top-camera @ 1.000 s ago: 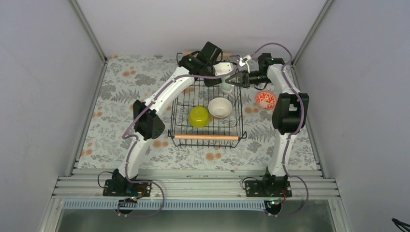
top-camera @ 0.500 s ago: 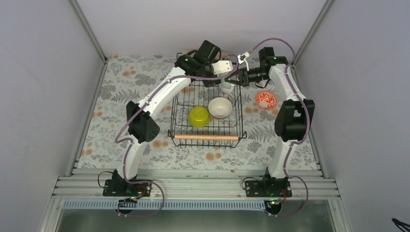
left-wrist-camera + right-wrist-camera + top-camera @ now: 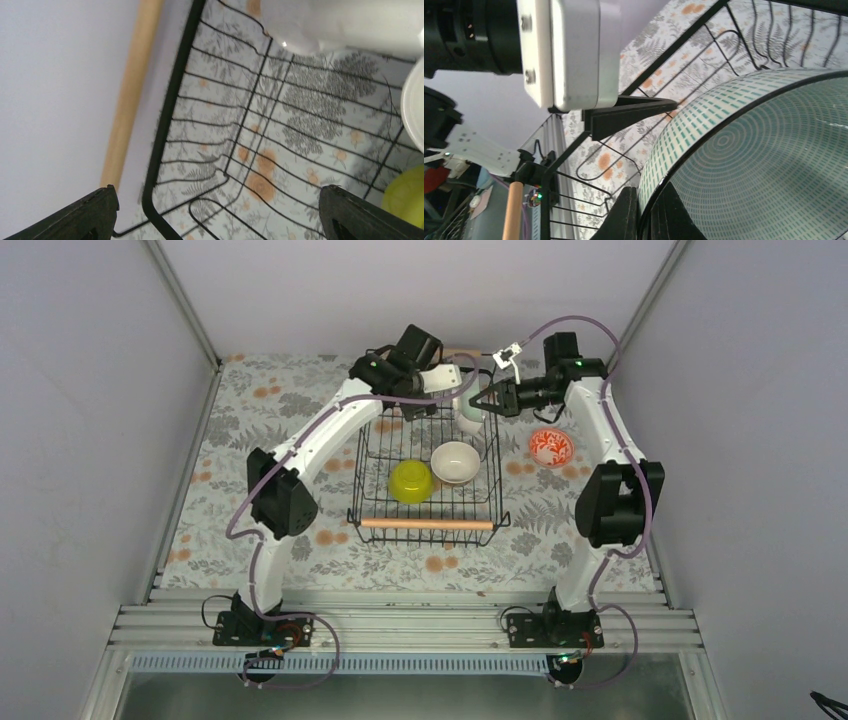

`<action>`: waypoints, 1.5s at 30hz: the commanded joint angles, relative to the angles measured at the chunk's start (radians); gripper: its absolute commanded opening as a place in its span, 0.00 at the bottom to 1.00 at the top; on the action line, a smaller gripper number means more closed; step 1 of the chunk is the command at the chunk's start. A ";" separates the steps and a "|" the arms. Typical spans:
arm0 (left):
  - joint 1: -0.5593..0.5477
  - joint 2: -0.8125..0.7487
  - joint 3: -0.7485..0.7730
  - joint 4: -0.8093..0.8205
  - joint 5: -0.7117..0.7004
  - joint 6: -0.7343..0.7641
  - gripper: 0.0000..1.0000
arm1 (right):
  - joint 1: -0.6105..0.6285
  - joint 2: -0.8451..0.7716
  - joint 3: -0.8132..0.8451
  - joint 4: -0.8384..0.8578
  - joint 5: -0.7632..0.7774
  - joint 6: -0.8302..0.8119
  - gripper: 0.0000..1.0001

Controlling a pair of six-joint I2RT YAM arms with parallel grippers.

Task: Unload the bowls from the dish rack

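The black wire dish rack [image 3: 425, 515] stands mid-table with wooden handles. Inside it lie a yellow-green bowl [image 3: 410, 481] and a white bowl [image 3: 455, 462]. A teal-patterned bowl [image 3: 469, 416] hangs on edge over the rack's far right corner, with my right gripper [image 3: 484, 400] shut on its rim. The right wrist view shows that bowl [image 3: 769, 165] large, its rim pinched in my right gripper [image 3: 649, 212]. My left gripper [image 3: 457, 382] stands open just left of it, holding nothing. In the left wrist view my left gripper [image 3: 220, 215] spans wide over the rack's wire [image 3: 172, 115].
A red patterned bowl [image 3: 550, 447] sits on the floral tablecloth to the right of the rack. The rack's far wooden handle [image 3: 131, 95] runs close to the back wall. Grey walls close in the table on three sides.
My left gripper has opened wide and drawn back to the left, away from the teal-patterned bowl. My right gripper still grips the bowl, and its arm has risen a little.
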 commanded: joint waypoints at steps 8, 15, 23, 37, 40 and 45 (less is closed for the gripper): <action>0.041 -0.140 -0.161 0.120 -0.138 0.032 1.00 | -0.014 -0.172 0.015 0.066 0.391 0.097 0.04; 0.050 -0.131 -0.175 0.155 -0.212 0.044 1.00 | -0.027 -0.218 0.095 -0.024 0.603 0.103 0.04; 0.051 -0.120 -0.249 0.207 -0.213 0.042 1.00 | -0.075 -0.315 0.064 -0.047 0.808 0.102 0.04; 0.054 -0.117 -0.336 0.263 -0.209 0.042 1.00 | -0.167 -0.351 -0.227 0.009 0.957 0.023 0.04; 0.055 -0.129 -0.367 0.279 -0.209 0.044 1.00 | -0.196 -0.348 -0.254 0.011 0.972 0.005 0.04; 0.054 -0.136 -0.403 0.289 -0.201 0.037 1.00 | -0.220 -0.308 -0.302 0.016 0.999 -0.027 0.04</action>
